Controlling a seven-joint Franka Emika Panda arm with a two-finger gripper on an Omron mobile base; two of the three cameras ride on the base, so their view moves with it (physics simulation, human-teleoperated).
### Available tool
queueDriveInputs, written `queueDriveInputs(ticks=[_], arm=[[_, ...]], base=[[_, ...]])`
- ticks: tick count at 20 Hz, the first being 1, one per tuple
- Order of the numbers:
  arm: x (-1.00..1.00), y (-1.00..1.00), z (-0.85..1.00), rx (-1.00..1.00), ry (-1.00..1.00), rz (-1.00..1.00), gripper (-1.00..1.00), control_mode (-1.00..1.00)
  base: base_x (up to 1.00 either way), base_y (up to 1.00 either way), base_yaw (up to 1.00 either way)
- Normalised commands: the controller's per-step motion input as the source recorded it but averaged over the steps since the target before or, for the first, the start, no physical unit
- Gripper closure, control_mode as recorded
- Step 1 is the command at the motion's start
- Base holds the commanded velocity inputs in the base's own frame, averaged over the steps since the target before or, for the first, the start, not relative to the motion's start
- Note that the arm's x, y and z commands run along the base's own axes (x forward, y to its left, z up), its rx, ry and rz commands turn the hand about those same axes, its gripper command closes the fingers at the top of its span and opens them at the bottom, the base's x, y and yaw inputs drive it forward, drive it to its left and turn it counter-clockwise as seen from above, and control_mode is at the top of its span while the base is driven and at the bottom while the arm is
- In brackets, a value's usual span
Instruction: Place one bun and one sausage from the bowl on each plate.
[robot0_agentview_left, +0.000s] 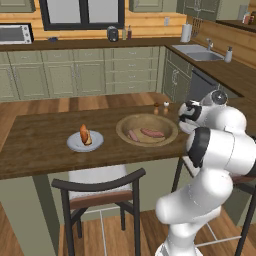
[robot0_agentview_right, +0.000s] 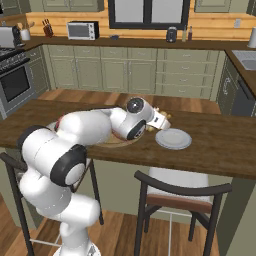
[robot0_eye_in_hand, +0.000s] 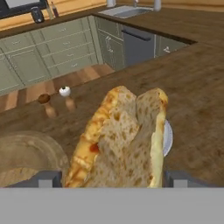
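Gripper: in the hand view you see the gripper (robot0_eye_in_hand: 113, 179) clamped on the yellowish-tan bun (robot0_eye_in_hand: 122, 140), one dark fingertip at each side of it; in the left base view the hand (robot0_agentview_left: 189, 116) sits just past the right rim of the bowl.
Held bun: a spotted, crusty lump held up close to the camera, above the wooden counter (robot0_eye_in_hand: 192, 87); a sliver of a pale plate (robot0_eye_in_hand: 168, 138) shows behind its right edge.
Right plate: in the right base view you find this grey-white plate (robot0_agentview_right: 173, 138) bare on the counter, just beside the hand.
Left plate: a second plate (robot0_agentview_left: 85, 141) lies left of the bowl, with the orange-brown roll (robot0_agentview_left: 85, 135) on it.
Bowl: the tan wooden bowl (robot0_agentview_left: 122, 129) sits between the left plate and the hand; its rim also shows at the lower left of the hand view.
Sausages: two pinkish-red sausages (robot0_agentview_left: 152, 133) lie inside the bowl, side by side and slightly apart.
Shakers: two small shakers (robot0_eye_in_hand: 64, 92) stand on the counter beyond the bowl.
Chair: a dark chair (robot0_agentview_left: 100, 185) is tucked under the counter's near edge.
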Motion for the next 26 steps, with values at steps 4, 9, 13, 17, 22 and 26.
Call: queueDriveInputs(ticks=[4, 9, 13, 17, 22, 26], arm=[[0.04, -0.21, -0.68, -0.07, -0.01, -0.03, 1.00, -1.00], [0.29, -0.17, -0.42, -0.06, 0.01, -0.01, 1.00, -1.00], [0.66, -0.38, -0.05, 0.00, 0.08, 0.00, 1.00, -1.00], [0.33, -0.33, -0.59, 0.00, 0.18, 0.00, 1.00, -1.00], [0.36, -0.15, -0.53, 0.00, 0.04, 0.00, -1.00, -1.00], [0.61, 0.00, -0.39, 0.00, -0.15, 0.00, -1.00, -1.00]], base=[[0.00, 0.00, 0.00], [0.00, 0.00, 0.00], [0.00, 0.00, 0.00], [0.00, 0.00, 0.00], [0.00, 0.00, 0.00], [0.00, 0.00, 0.00]])
